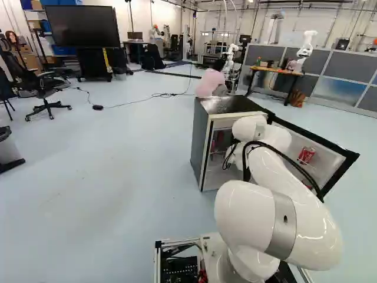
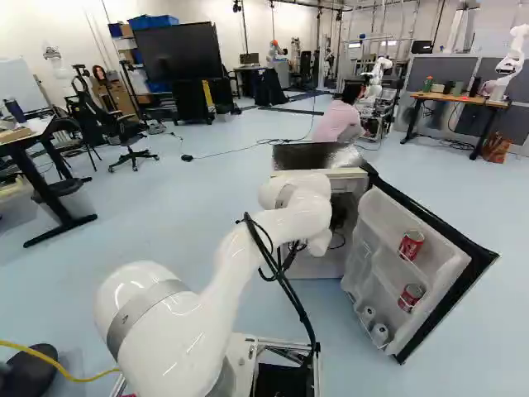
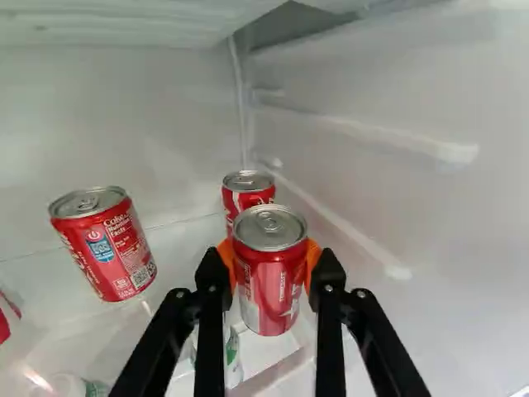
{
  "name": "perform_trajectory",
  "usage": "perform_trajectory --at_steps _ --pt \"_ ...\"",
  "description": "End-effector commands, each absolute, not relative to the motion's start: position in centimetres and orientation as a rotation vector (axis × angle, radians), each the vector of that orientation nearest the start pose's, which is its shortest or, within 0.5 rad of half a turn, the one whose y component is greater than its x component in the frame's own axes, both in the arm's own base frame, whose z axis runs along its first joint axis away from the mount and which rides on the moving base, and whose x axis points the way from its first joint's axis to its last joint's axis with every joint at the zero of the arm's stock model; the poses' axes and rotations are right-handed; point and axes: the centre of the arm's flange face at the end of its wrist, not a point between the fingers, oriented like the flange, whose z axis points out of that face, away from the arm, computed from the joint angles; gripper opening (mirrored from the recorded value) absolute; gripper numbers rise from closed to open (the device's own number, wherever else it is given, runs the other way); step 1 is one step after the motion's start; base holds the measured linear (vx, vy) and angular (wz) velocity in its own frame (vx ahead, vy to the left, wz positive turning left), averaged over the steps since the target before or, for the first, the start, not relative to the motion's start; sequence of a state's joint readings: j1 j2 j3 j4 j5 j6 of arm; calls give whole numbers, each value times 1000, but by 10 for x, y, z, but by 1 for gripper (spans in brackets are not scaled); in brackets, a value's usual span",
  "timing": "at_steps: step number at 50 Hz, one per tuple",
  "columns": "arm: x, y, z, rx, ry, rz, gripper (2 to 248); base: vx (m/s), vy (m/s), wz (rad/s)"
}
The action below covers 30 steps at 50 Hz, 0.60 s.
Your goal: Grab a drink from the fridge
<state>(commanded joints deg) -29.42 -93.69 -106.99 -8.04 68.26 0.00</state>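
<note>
Several extra cans sit in our fridge (image 1: 199, 141): the rear can (image 3: 246, 188) just behind our drink can (image 3: 271, 289), the side can (image 3: 107, 252) apart, leaving a gap. Our gripper (image 3: 269, 258) has the drink can pinched from both sides. Ledges (image 3: 372, 141) jut from the near wall (image 3: 446, 231); we've got the door (image 2: 438, 273) swung open beside our arm (image 2: 198, 322).

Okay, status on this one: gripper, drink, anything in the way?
Gripper shut on red can, a pad each side. Can upright, still inside fridge. Second can close behind it; door open, path out looks free.
</note>
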Motion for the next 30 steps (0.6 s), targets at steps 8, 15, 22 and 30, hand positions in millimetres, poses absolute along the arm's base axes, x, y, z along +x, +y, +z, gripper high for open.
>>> perform_trajectory --at_steps 8,15,22,30 --pt "634 -344 -55 -2569 453 -2197 98 0 0 0" --pt "634 -344 -55 -2569 453 -2197 98 0 0 0" --pt "634 -344 -55 -2569 453 -2197 98 0 0 0" --pt "634 -344 -55 -2569 453 -2197 98 0 0 0"
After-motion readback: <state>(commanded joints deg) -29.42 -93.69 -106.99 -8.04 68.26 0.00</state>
